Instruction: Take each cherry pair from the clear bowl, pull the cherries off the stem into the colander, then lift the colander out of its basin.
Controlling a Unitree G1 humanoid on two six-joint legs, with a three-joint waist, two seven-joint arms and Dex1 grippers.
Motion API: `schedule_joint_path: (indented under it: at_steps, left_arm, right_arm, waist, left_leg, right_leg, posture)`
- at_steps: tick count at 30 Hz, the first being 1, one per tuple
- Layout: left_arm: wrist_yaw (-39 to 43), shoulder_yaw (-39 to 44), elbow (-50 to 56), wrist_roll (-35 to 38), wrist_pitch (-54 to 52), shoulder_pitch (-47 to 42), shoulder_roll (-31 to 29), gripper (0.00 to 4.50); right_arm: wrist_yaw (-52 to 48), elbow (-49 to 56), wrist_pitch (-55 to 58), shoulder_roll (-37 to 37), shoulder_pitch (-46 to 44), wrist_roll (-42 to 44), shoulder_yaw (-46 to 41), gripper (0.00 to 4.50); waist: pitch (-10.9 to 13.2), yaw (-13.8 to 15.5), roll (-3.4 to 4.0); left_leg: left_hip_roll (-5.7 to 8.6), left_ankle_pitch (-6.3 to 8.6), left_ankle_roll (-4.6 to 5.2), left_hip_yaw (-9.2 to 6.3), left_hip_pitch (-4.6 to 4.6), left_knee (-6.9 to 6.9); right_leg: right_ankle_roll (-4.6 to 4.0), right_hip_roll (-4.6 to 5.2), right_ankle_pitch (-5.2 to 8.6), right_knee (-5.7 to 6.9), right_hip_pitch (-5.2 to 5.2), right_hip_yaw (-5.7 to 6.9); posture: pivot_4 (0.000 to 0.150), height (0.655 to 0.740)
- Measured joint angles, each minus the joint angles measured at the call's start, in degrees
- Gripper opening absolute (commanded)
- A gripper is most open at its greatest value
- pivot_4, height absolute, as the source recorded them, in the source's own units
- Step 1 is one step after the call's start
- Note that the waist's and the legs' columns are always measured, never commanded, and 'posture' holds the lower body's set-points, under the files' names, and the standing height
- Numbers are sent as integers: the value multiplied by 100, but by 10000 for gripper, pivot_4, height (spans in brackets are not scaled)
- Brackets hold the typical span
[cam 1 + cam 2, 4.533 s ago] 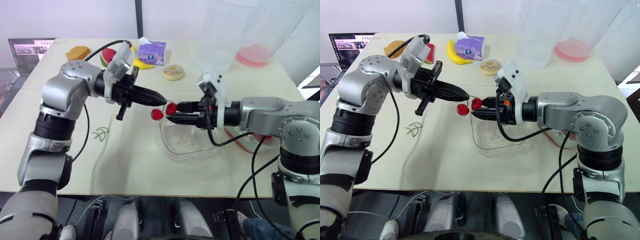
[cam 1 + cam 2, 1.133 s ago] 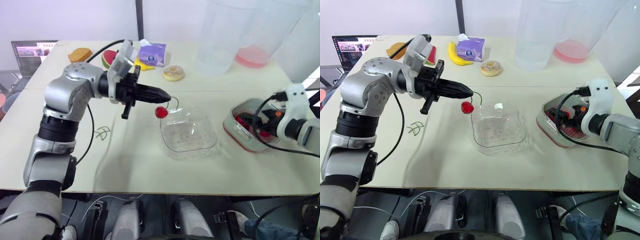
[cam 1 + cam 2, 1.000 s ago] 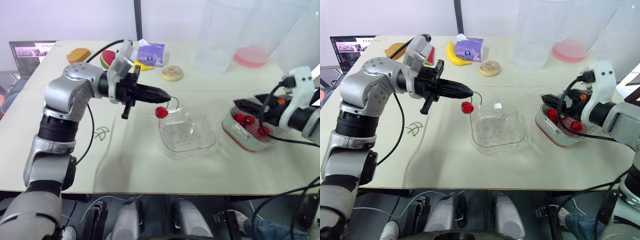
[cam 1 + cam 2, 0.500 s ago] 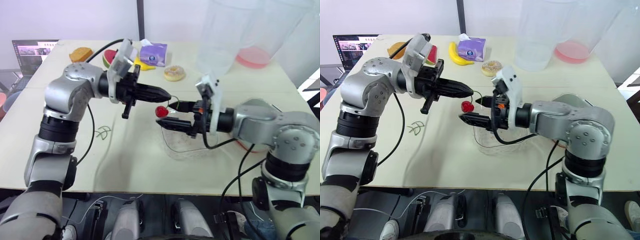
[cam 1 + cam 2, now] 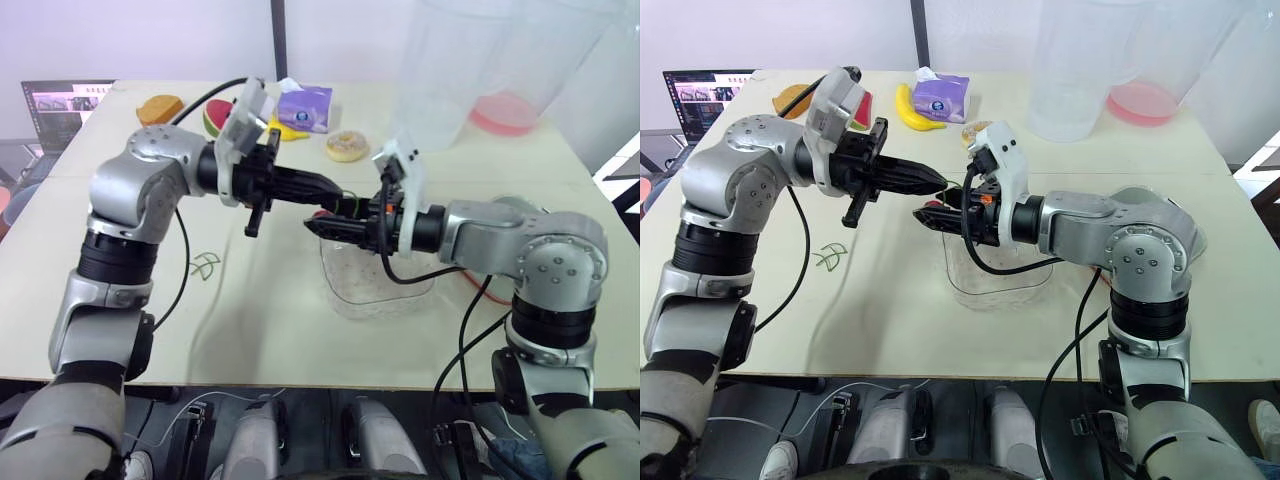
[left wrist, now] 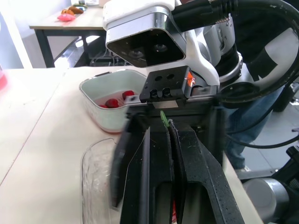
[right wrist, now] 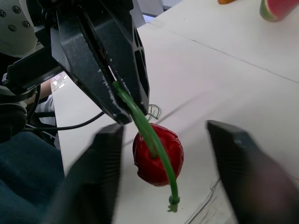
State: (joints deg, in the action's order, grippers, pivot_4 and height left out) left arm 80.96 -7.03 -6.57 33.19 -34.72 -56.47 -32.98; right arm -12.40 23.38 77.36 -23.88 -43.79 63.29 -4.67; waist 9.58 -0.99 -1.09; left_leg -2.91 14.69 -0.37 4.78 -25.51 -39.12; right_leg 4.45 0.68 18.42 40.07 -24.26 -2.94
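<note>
My left gripper point(image 5: 335, 190) is shut on the green stem point(image 7: 140, 116) of a cherry pair, held above the table just left of the clear bowl point(image 5: 380, 275). One red cherry point(image 7: 157, 154) hangs from that stem. My right gripper point(image 7: 170, 172) reaches across the bowl and stands open, one finger on each side of the cherry, apart from it. In the left wrist view the stem tip point(image 6: 163, 119) pokes out between the shut fingers point(image 6: 182, 154). The white basin point(image 6: 93, 84) with the red colander and cherries point(image 6: 112, 102) stands beyond the bowl, on my right.
At the table's back lie a donut point(image 5: 347, 146), a purple tissue pack point(image 5: 304, 106), a banana point(image 5: 908, 108), a watermelon slice point(image 5: 216, 116) and tall clear tubs point(image 5: 440, 70). Bare green stems point(image 5: 203, 265) lie on the table at my left.
My right gripper swung from the colander back across the bowl to the hanging cherry and now brackets it. The left arm has held still with the stem.
</note>
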Motion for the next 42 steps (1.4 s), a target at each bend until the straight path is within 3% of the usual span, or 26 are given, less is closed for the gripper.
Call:
schedule_joint_path:
  at_steps: [2,4,22,26,30,34,42]
  left_arm:
    - [-6,-1,0,0,-12,0,0,0]
    - [-13,-1,0,-1,-28,0,1,0]
    - [-114,9,18,10,-121,0,44,0]
    - [-112,14,55,14,-130,5,20,0]
    - [-111,58,115,42,-144,51,-22,0]
    - [-112,105,153,81,-149,151,-52,0]
    - [-114,111,225,111,-156,195,-60,0]
  right_arm:
    - [-4,7,0,-16,29,-1,21,4341]
    - [-15,23,-4,-21,40,-1,41,691]
    - [-117,277,277,-659,965,-278,366,560]
    - [-80,430,261,-968,1151,-89,-428,560]
    - [-97,460,198,-1738,1469,93,-1576,560]
    - [20,287,140,-2530,2013,-288,-2467,560]
    - [638,7,242,-2652,2919,-1370,-2832,560]
  waist:
    - [0,-1,0]
    - [0,-2,0]
    - [0,-7,0]
    - [0,44,-1]
    - [0,36,-1]
    - [0,23,-1]
    - [-1,2,2]
  left_leg:
    - [0,0,0,0,0,0]
    - [0,0,0,0,0,0]
    - [-2,0,1,-1,1,1]
    - [5,1,3,0,-2,-1]
    - [6,3,5,0,-1,0]
    - [1,2,4,-1,2,3]
    - [0,0,1,1,6,4]
  right_leg:
    - [0,0,0,0,0,0]
    - [0,0,0,0,0,0]
    - [0,-3,0,-1,1,0]
    - [0,5,0,-2,3,1]
    - [0,7,0,-7,6,1]
    - [0,0,0,-7,6,-1]
    - [1,-5,0,-5,5,-7]
  posture:
    - [1500,7400]
    - [1500,7400]
    - [1500,7400]
    - [1500,7400]
    - [1500,7400]
    - [1500,7400]
    - [1500,7400]
